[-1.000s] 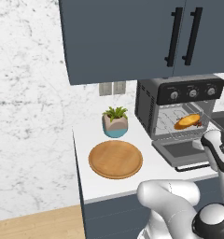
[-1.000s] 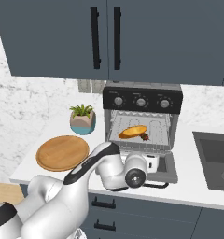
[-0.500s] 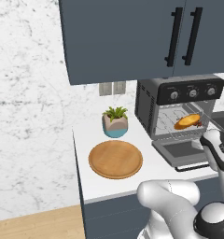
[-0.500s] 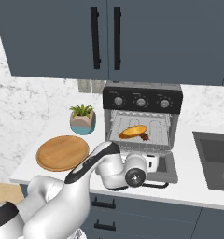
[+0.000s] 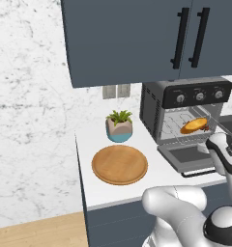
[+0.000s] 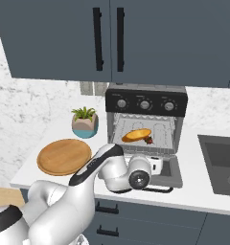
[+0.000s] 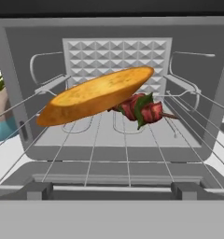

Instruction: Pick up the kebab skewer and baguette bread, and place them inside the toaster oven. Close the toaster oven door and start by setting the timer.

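The toaster oven stands on the counter with three knobs across its top panel. Its door lies open, flat toward me. On the wire rack inside rests the golden baguette bread. The kebab skewer lies just behind the bread, partly hidden by it. My gripper hovers low over the open door, facing into the oven, open and holding nothing.
A round wooden plate lies left of the oven, with a potted plant behind it. A dark sink is sunk into the counter at the right. Blue-grey wall cabinets hang above.
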Controlling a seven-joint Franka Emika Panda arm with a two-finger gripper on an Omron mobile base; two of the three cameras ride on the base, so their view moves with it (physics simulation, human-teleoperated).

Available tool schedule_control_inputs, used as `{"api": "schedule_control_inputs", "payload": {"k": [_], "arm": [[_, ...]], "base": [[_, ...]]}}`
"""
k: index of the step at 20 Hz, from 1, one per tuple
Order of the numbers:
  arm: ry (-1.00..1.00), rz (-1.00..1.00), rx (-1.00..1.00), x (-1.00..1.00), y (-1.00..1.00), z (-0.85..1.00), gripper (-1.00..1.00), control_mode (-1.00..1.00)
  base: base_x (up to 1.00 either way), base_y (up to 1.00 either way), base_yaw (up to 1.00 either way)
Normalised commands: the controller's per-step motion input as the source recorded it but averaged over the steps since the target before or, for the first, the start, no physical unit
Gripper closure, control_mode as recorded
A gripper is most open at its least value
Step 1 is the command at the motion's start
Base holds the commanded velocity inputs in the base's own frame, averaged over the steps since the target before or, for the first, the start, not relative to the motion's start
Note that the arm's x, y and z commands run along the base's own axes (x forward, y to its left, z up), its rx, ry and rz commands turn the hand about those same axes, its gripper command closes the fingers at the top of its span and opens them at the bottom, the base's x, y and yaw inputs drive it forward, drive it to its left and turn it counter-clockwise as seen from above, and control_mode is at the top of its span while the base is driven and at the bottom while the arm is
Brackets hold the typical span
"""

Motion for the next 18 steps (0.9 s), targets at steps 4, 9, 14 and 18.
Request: {"api": "schedule_control_inputs", "payload": {"k": [4, 9, 14, 18], "arm": [[0.00, 0.00, 0.00, 0.04, 0.00, 0.00, -1.00, -1.00], [0.00, 0.00, 0.00, 0.01, 0.00, 0.00, -1.00, -1.00], [0.00, 0.00, 0.00, 0.02, 0.00, 0.00, -1.00, -1.00], [0.00, 0.00, 0.00, 0.10, 0.00, 0.00, -1.00, -1.00]], "base": [[0.00, 0.00, 0.00], [0.00, 0.00, 0.00], [0.00, 0.00, 0.00], [0.00, 0.00, 0.00]]}}
